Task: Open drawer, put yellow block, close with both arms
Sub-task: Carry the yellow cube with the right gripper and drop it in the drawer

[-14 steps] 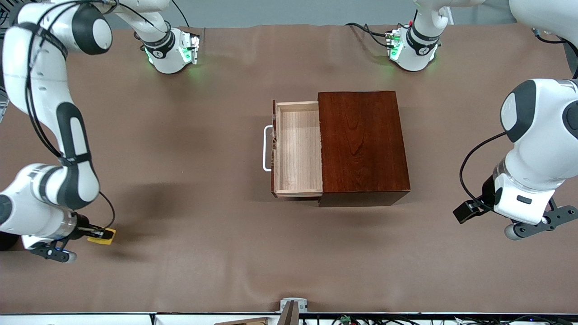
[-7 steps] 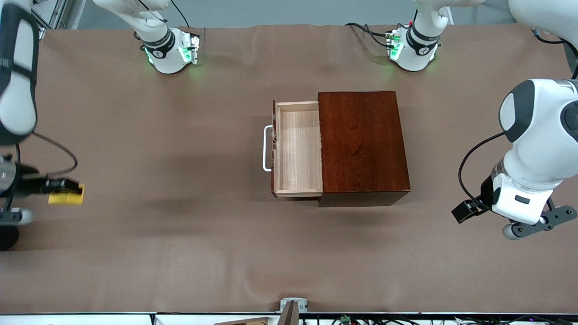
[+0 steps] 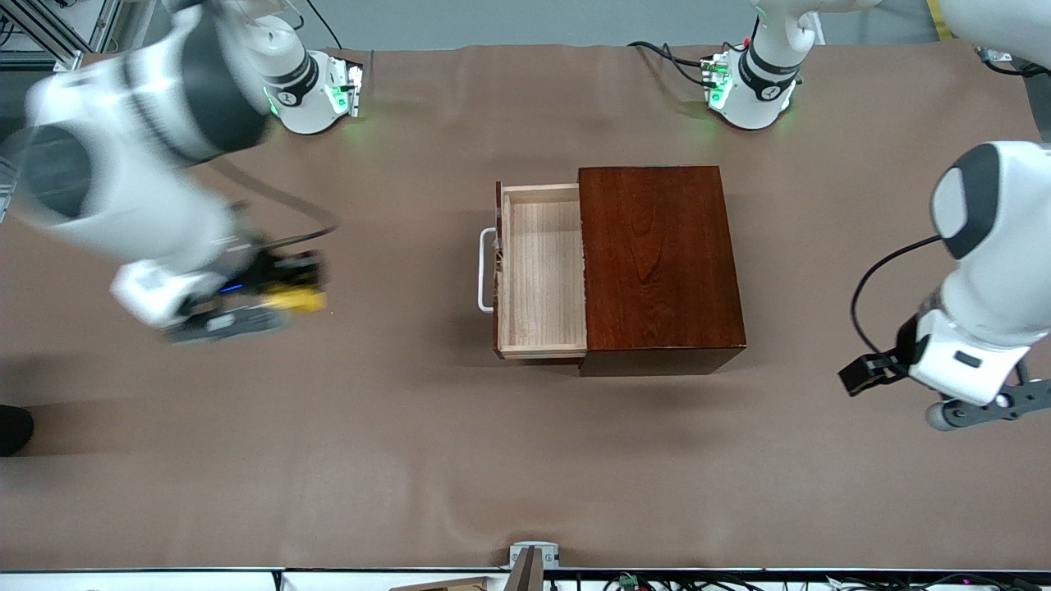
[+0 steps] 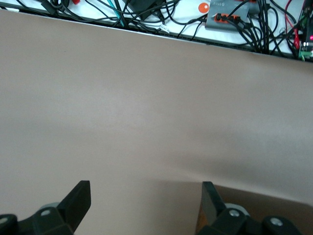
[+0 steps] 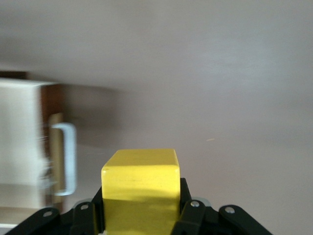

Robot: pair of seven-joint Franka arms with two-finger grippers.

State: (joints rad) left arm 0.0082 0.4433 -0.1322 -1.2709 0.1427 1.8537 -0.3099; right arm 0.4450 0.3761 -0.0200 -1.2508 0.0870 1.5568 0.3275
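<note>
The right gripper is clamped on the yellow block, which sits squarely between its black fingers and is carried in the air over the bare brown table cover, toward the right arm's end of the table and well apart from the drawer. In the right wrist view the yellow block fills the space between the jaws, with its upper face and one side face showing, and ahead of it the white U-shaped bar handle and the dark reddish-brown drawer front appear blurred. The right arm is itself smeared in the front view. The drawer stands pulled out of the glossy dark reddish-brown wooden box toward the right arm's end, its light-wood tray showing nothing inside, its handle facing the held block. The box rests near the middle of the table. The left gripper hangs over the table cover at the left arm's end, well apart from the box, with the left arm waiting; in the left wrist view its two fingers stand wide apart with nothing between them, only the brown cover beneath and a strip of cables along the table's edge.
</note>
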